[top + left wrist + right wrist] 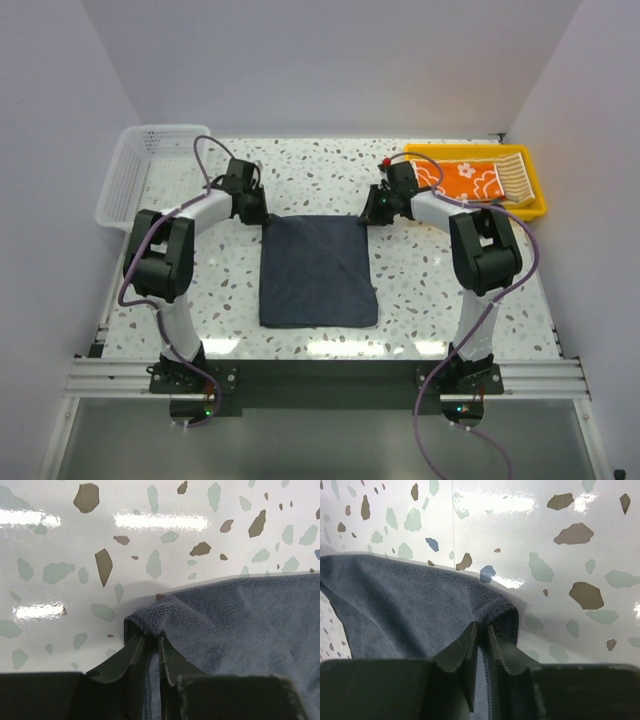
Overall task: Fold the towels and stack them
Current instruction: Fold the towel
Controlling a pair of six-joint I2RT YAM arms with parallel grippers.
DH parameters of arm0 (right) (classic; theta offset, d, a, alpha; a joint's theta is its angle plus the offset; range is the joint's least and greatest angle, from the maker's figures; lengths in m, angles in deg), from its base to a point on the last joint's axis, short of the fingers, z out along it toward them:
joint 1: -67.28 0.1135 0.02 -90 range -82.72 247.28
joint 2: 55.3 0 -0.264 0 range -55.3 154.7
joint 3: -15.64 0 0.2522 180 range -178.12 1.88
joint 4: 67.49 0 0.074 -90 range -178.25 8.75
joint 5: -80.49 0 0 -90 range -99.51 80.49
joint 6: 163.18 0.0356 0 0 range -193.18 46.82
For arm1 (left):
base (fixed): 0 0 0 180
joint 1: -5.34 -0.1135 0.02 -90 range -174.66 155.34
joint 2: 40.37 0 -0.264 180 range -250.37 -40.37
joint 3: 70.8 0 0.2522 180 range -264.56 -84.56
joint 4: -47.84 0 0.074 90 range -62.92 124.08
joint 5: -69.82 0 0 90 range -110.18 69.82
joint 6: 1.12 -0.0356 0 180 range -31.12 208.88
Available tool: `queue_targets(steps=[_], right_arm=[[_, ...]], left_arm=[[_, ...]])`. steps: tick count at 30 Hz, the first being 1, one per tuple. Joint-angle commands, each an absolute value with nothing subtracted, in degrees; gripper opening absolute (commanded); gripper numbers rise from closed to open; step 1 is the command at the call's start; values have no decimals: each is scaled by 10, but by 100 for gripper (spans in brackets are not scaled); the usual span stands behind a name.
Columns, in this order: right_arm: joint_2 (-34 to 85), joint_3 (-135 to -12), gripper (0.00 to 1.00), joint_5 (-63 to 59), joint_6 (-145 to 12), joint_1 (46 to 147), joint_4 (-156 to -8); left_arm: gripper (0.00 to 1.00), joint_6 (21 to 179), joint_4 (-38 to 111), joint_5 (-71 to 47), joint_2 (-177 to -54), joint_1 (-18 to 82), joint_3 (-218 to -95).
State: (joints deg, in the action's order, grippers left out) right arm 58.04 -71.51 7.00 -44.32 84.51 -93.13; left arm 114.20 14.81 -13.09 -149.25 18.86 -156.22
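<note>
The plain dark blue-grey terry towel (318, 272) lay flat at centre frame, its upper corners pinched in the nearly closed left gripper (152, 641) and right gripper (483, 628). First fold judged in hand; next, both corners would need lifting evenly toward the lower edge.

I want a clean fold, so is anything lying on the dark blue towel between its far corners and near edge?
Nothing visible. The left gripper and right gripper each pinch a far corner of the dark blue towel; its top is bare. The orange towel, yellow tray and white basket sit off to the sides.
</note>
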Motion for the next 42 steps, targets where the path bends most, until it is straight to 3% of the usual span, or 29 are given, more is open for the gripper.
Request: queue_targets(steps=[1, 4, 8, 19, 24, 27, 29, 33, 37, 42], right_arm=[[586, -730, 14, 82, -440, 842, -909], [586, -730, 6, 81, -438, 839, -907], [586, -727, 1, 72, -441, 833, -907], [605, -752, 2, 60, -445, 823, -908], [625, -785, 11, 60, -447, 823, -913], [625, -796, 18, 61, -461, 823, -926], [615, -799, 24, 59, -486, 823, -943], [603, -831, 46, 66, -560, 823, -993], [612, -870, 53, 80, -657, 823, -1047], [652, -925, 54, 133, -777, 823, -1117]], left_arm=[[16, 1123, 167, -132, -1493, 183, -1586], [5, 1113, 151, -149, -1493, 182, -1592], [0, 1087, 118, -199, -1496, 178, -1610], [3, 1062, 86, -217, -1531, 178, -1637], [6, 1063, 89, -230, -1542, 178, -1643], [16, 1064, 85, -227, -1537, 178, -1650], [29, 1063, 80, -226, -1530, 178, -1657], [48, 1047, 72, -231, -1505, 178, -1665], [78, 1007, 83, -246, -1480, 178, -1664], [85, 896, 87, -205, -1496, 176, -1679]])
